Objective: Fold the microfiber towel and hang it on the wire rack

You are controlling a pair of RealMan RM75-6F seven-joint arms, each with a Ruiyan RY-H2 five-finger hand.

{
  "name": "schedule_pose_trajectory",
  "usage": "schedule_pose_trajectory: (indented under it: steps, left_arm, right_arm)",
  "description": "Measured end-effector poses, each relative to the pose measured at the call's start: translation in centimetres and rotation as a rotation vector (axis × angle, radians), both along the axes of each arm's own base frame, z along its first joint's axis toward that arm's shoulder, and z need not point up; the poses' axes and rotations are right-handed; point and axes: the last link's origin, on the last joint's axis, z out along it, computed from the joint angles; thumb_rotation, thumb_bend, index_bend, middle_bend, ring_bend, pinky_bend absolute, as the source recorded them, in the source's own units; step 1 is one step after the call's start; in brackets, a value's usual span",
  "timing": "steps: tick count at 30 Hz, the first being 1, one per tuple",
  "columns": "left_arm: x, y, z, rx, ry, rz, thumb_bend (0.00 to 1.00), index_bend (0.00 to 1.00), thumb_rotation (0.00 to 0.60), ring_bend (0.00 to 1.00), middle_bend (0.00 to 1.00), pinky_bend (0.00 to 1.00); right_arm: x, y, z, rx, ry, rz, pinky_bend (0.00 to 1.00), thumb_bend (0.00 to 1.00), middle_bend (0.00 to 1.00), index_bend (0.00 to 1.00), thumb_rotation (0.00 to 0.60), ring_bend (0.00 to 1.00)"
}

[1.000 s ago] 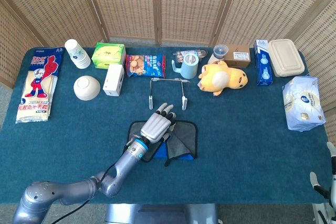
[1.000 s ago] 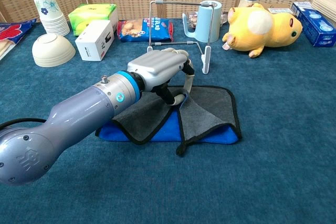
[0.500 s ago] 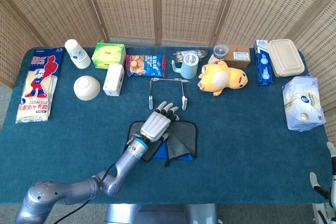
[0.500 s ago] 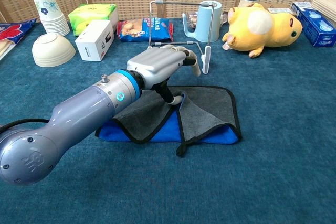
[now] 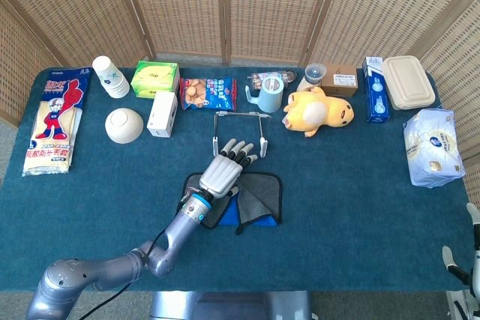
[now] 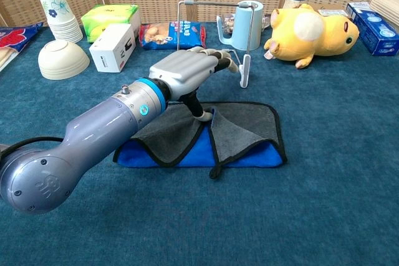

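Note:
The microfiber towel (image 5: 259, 198) (image 6: 246, 132), blue with a grey face and black trim, lies partly folded on the blue table, two grey flaps meeting in a V at its middle. My left hand (image 5: 225, 170) (image 6: 190, 70) hovers over its far left part, fingers stretched out toward the wire rack (image 5: 240, 115) (image 6: 215, 2). Only the thumb reaches down to the flap edge, and the hand holds nothing. The rack stands upright just beyond the towel. A sliver of my right hand (image 5: 466, 264) shows at the lower right edge, its fingers too cut off to read.
Behind the rack stand a pale blue mug (image 6: 244, 23), a snack bag (image 6: 173, 34) and a yellow plush toy (image 6: 308, 32). A white box (image 6: 113, 47), a bowl (image 6: 62, 59), stacked cups (image 6: 57, 12) and a green box (image 6: 111, 17) sit at the back left.
My left hand has risen and slid toward the rack, its fingers straightening. The grey flaps lie much as before on the towel.

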Motion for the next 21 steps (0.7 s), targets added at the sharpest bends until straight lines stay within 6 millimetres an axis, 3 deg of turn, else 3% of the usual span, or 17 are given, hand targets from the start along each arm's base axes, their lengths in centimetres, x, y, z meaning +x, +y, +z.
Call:
schedule_pose_trajectory:
  steps: [14, 21]
  left_arm:
    - [0.6, -1.0, 0.6, -0.006, -0.066, -0.019, 0.21, 0.04, 0.600, 0.00, 0.01, 0.00]
    - [0.6, -2.1, 1.7, -0.060, -0.165, 0.000, 0.21, 0.12, 0.600, 0.00, 0.05, 0.00]
  right_arm:
    - [0.2, 0.0, 0.0, 0.000, 0.000, 0.006, 0.00, 0.31, 0.02, 0.03, 0.600, 0.00]
    - [0.6, -0.3, -0.2, 0.007, 0.002, 0.017, 0.00, 0.31, 0.02, 0.03, 0.600, 0.00]
